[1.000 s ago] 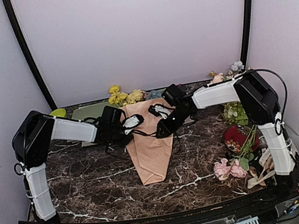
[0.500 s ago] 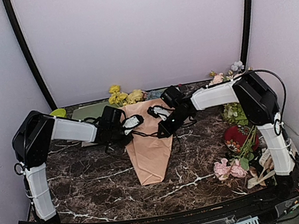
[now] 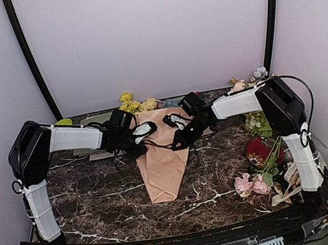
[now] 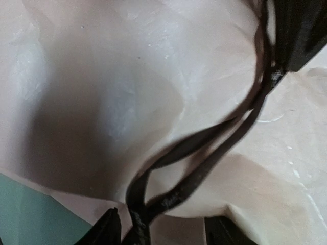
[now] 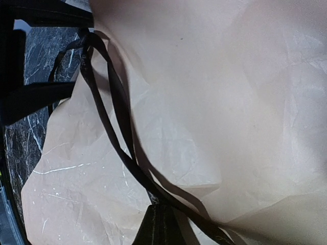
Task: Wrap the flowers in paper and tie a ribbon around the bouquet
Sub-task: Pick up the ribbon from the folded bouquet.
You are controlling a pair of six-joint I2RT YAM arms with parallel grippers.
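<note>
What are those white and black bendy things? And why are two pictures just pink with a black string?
Those are a robot's left arm and right arm, bolted at the near edge of the marble table. The wide picture comes from a camera above and behind them. The two close-ups come from small cameras on the wrists. On the table lies the bouquet: peach paper rolled into a cone, yellow flowers poking out the far end. The paper fills the close-ups. The black string is the ribbon. The right fingers are pinched shut on it. The left fingers stand apart, with the ribbon running between them. Loose pink roses lie on the right.
</note>
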